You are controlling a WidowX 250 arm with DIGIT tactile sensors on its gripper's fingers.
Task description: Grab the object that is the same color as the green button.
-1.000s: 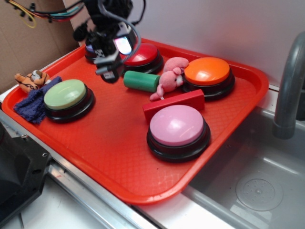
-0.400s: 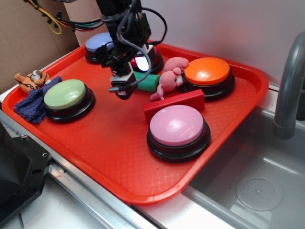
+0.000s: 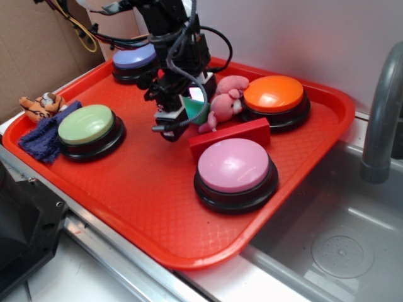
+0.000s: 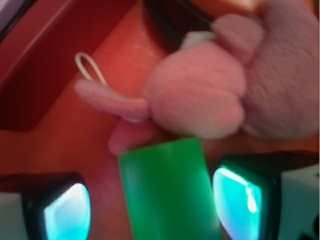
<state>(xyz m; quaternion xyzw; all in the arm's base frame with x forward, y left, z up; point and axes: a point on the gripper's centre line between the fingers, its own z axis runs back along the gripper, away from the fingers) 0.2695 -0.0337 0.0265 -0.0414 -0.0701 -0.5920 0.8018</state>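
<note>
Since a moment ago, the black gripper [image 4: 150, 210] has swung right and dropped, its spread fingers [image 4: 237, 197] now straddling the dark-green solid cylinder block [image 4: 167, 192], which lies on its side on the red plastic tray [image 3: 145, 189] touching the pink plush toy [image 4: 210, 95]. Light, rigid and probably smooth, it may roll; pinching mid-length across the curved sides looks safest.

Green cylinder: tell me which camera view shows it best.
The wrist view. The green cylinder fills the lower centre there, lying between the two fingers of the open pincer, just below the pink plush toy. In the exterior view only a sliver of the cylinder shows behind the pincer.
</note>
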